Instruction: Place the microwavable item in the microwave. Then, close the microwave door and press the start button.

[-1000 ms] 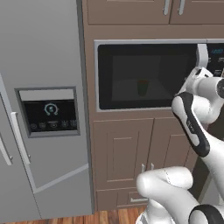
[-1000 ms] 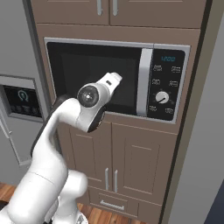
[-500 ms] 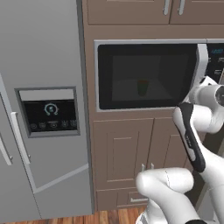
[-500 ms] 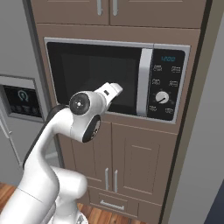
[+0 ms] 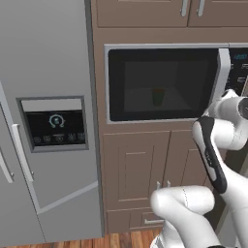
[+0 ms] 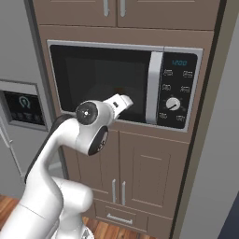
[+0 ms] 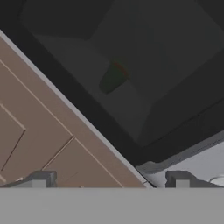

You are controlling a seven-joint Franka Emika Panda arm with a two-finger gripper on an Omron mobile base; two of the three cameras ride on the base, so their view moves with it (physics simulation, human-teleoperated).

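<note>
The microwave (image 5: 164, 47) is built in above the brown cabinets, and its door (image 5: 131, 72) is closed, with the silver handle (image 6: 155, 86) along its right edge. Through the dark glass the microwavable item, a small green cup (image 5: 158, 96), stands upright inside; it is also faint in the hand view (image 7: 113, 78). My gripper (image 7: 109, 179) is open and holds nothing. Its fingertips (image 7: 41, 179) are wide apart, in front of the door's lower edge near the handle. The black control panel (image 6: 179, 93) with its knob (image 6: 172, 103) is right of the hand (image 6: 119, 101).
A grey fridge with a dispenser (image 5: 53, 123) stands left of the microwave. Brown cabinet doors (image 6: 140, 172) are below it, and more cabinets (image 5: 193, 9) are above. A grey wall (image 6: 219, 140) closes the right side.
The hand has dropped a little along the closed door, and the elbow has swung lower. The door and the cup have not moved.
</note>
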